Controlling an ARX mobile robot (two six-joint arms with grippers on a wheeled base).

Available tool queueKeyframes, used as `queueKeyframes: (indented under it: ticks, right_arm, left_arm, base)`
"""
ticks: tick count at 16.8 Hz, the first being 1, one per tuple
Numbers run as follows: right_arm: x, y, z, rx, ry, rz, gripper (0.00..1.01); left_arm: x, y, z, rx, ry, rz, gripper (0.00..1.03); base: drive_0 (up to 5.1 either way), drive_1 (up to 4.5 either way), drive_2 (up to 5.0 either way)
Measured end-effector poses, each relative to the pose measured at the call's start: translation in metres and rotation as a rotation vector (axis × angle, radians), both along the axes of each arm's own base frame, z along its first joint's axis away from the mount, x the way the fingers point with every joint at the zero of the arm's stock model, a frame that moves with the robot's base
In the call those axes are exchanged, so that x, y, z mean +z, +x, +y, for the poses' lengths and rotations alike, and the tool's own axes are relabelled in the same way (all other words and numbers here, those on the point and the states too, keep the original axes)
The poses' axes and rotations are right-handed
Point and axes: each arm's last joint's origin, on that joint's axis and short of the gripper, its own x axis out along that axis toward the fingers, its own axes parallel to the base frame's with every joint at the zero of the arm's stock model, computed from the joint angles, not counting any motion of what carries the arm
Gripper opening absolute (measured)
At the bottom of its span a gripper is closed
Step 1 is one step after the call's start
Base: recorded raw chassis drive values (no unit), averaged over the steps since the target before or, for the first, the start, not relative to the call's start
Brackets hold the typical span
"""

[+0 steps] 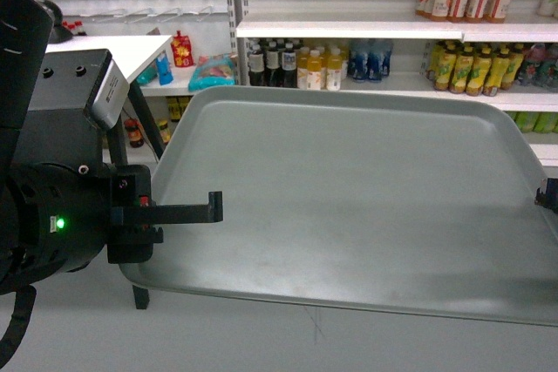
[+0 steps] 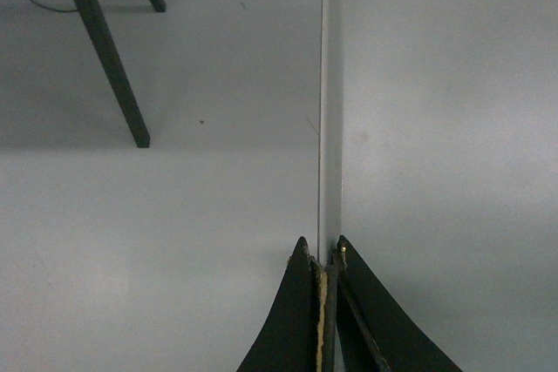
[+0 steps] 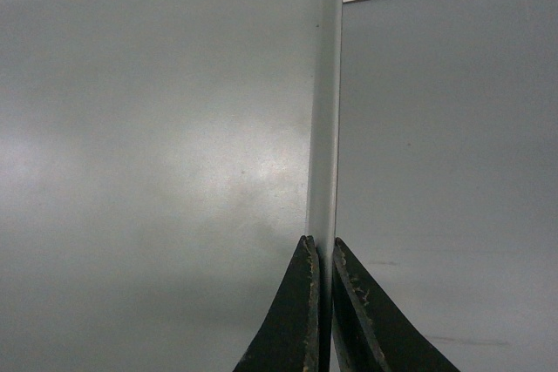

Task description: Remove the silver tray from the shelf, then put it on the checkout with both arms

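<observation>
Hanging clear of any support, the silver tray (image 1: 357,206) fills the middle of the head view, held level above grey floor with the store shelves behind its far edge. At the tray's left edge the left gripper (image 1: 185,209) reaches in, one thin black finger lying across the tray's surface with its tip bent up; the bulky black arm behind it shows a green light (image 1: 59,223). Only a sliver of the right gripper (image 1: 547,195) shows at the tray's right edge in that view (too little to read its fingers there). The wrist cameras settle what the head view leaves open. From the left wrist, the left gripper (image 2: 323,259) has its two dark fingers pressed narrow on the tray's rim (image 2: 330,128), which runs straight up the picture, tray surface to the right of the rim and floor to the left, with black table legs (image 2: 103,45) standing on that floor. From the right wrist, the right gripper (image 3: 321,250) likewise pinches the rim, tray surface (image 3: 157,172) left of it and floor right, a rounded tray corner visible at the top.
</observation>
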Motion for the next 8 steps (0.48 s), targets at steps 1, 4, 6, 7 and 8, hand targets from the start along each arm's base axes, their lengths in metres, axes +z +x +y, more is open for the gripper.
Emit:
queueKeyframes:
  ticks: [1, 4, 6, 7, 8]
  right_arm:
    - [-0.0002, -0.0001, 0.0001, 0.001, 0.000, 0.002, 0.03]
    - [-0.0002, -0.0001, 0.0001, 0.001, 0.000, 0.002, 0.03]
    - [-0.0003, -0.0001, 0.0001, 0.001, 0.000, 0.002, 0.03]
    - [-0.0003, -0.0001, 0.0001, 0.001, 0.000, 0.003, 0.03]
    - [-0.0001, -0.0001, 0.0001, 0.001, 0.000, 0.001, 0.03]
  left_arm:
    - [-0.0003, -0.0002, 0.0001, 0.000, 0.002, 0.004, 0.03]
    - [-0.0003, -0.0002, 0.0001, 0.000, 0.002, 0.004, 0.03]
    - [-0.0001, 0.0000, 0.0000, 0.000, 0.001, 0.001, 0.03]
    - [-0.0004, -0.0002, 0.0001, 0.000, 0.002, 0.005, 0.03]
    - [-0.0004, -0.0002, 0.0001, 0.000, 0.002, 0.003, 0.03]
  base:
    - [-5.0, 2.42, 2.4]
    - [-5.0, 2.41, 2.4]
    - [-5.0, 2.48, 2.5]
    - [-4.9, 2.60, 2.6]
    - [-4.8, 2.62, 2.6]
